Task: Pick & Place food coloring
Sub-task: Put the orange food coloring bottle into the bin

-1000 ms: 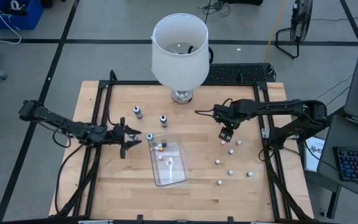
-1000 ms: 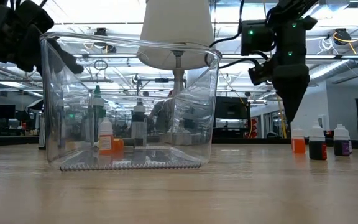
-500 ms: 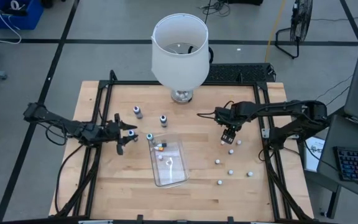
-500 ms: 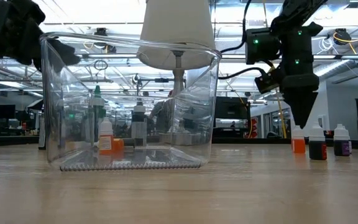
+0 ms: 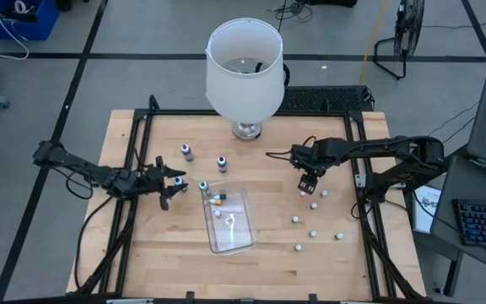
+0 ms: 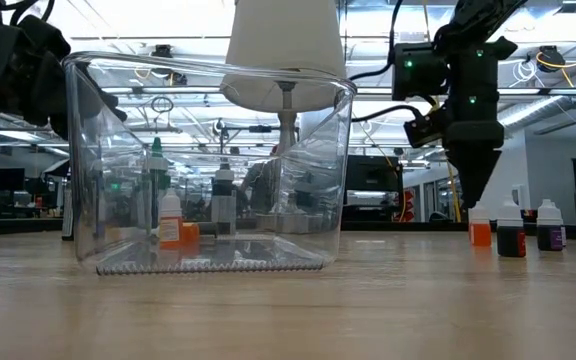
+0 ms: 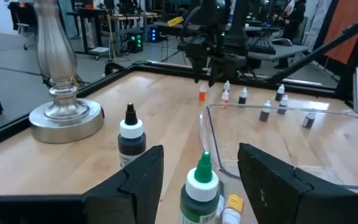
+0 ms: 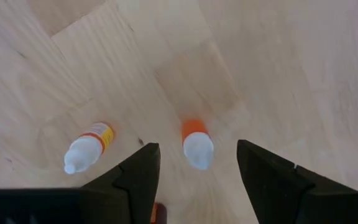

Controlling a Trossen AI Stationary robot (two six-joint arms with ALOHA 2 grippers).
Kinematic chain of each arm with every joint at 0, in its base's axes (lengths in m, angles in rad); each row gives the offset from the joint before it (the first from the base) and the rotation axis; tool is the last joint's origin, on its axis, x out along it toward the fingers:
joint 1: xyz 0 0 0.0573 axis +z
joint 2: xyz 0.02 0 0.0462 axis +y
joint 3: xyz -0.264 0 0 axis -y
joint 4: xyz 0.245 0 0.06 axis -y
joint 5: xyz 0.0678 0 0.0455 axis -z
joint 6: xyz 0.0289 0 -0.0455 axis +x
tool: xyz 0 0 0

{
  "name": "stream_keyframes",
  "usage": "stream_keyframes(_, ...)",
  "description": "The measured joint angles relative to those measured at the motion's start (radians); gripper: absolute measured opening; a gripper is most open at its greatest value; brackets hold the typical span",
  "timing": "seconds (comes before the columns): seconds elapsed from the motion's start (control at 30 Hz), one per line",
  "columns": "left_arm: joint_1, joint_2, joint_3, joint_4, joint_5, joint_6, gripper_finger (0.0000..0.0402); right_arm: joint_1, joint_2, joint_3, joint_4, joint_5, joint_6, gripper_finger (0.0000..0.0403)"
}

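Note:
My left gripper (image 5: 178,180) is held level and open at the table's left. A green-capped food coloring bottle (image 7: 199,186) stands just ahead of its fingers, untouched, by the clear tray's (image 5: 241,241) far left corner. Some small bottles, one of them orange (image 5: 220,199), lie in the tray. My right gripper (image 5: 307,186) points down, open, over an upright orange bottle (image 8: 196,143) with a finger on either side, clear of it. A second bottle (image 8: 86,150) stands upright close by.
A lamp with a big white shade (image 5: 243,67) stands at the far middle, and two dark bottles (image 5: 187,151) (image 5: 222,162) stand in front of it. Several more small bottles (image 5: 313,233) are scattered over the right half of the table.
My left gripper has barely moved and is still by the green-capped bottle, which has stayed where it was.

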Motion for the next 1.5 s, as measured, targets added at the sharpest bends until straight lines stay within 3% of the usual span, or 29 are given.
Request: stream_keyframes(1.5, 0.000, 0.000, 0.000, 0.000, 0.002, 0.002, 0.0191, 0.000, 0.000, -0.094, 0.137, 0.000, -0.010, 0.0187)
